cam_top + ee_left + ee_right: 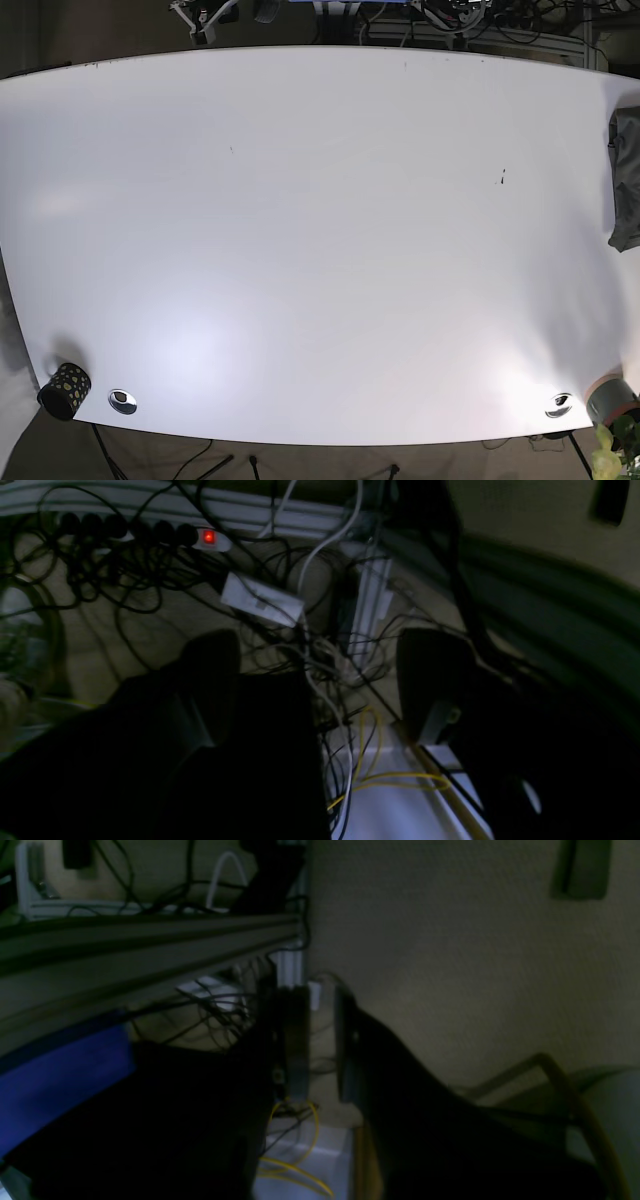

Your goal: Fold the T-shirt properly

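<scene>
Hanging off the back of the wide white surface (pixel 300 250), both arms are at the top edge of the base view, which suggests they are parked clear of the work area rather than engaged with the cloth. The left gripper (pixel 320 680) points down at a tangle of black and yellow cables (pixel 350 760) and a white power strip with a lit red switch (pixel 209 537) on the floor; its two dark fingers (pixel 432 680) stand well apart with nothing between them, so it is spread and empty. The right gripper (pixel 322 1040) looks past a grey aluminium frame rail (pixel 150 940) towards a beige textured floor (pixel 450 940); its fingers (pixel 295 1040) show only a narrow gap between them, holding nothing, so I judge it released but nearly closed.

The grey folded T-shirt (pixel 627 180) lies at the far right edge of the surface in the base view, partly cut off by the frame, on the side of the left arm. It looks like a compact bundle set aside, so the fold seems either finished or not begun; the pictures do not settle which. A black spotted cup (pixel 64 390) sits at the near left corner, and two round metal cable ports (pixel 122 401) are set in the near edge, well apart from the cloth.
</scene>
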Action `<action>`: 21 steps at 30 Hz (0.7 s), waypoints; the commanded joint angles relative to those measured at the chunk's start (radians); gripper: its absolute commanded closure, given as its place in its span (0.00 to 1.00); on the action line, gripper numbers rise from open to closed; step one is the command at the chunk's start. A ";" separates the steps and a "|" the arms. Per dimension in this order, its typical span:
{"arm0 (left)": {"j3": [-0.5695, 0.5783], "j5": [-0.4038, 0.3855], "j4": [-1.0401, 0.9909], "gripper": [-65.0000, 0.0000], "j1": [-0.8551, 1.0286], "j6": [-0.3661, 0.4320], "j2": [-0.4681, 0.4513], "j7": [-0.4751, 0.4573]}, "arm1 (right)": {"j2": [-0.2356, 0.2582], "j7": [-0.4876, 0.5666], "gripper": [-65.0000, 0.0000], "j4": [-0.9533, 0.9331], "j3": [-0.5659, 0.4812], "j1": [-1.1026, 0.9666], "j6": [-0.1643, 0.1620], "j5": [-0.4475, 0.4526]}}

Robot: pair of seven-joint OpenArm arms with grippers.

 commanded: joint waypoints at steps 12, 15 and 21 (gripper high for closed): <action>0.107 -0.001 -0.146 0.30 -0.118 0.171 -0.005 -0.003 | -0.017 0.011 0.88 -0.201 0.001 0.166 0.009 0.002; 0.107 -0.001 -0.148 0.30 -0.119 0.174 -0.005 -0.002 | -0.028 0.011 0.88 -0.201 0.001 0.169 0.009 0.002; 0.108 0.001 -0.169 0.30 -0.161 0.175 -0.005 0.006 | -0.030 0.010 0.88 -0.241 0.001 0.198 0.009 0.002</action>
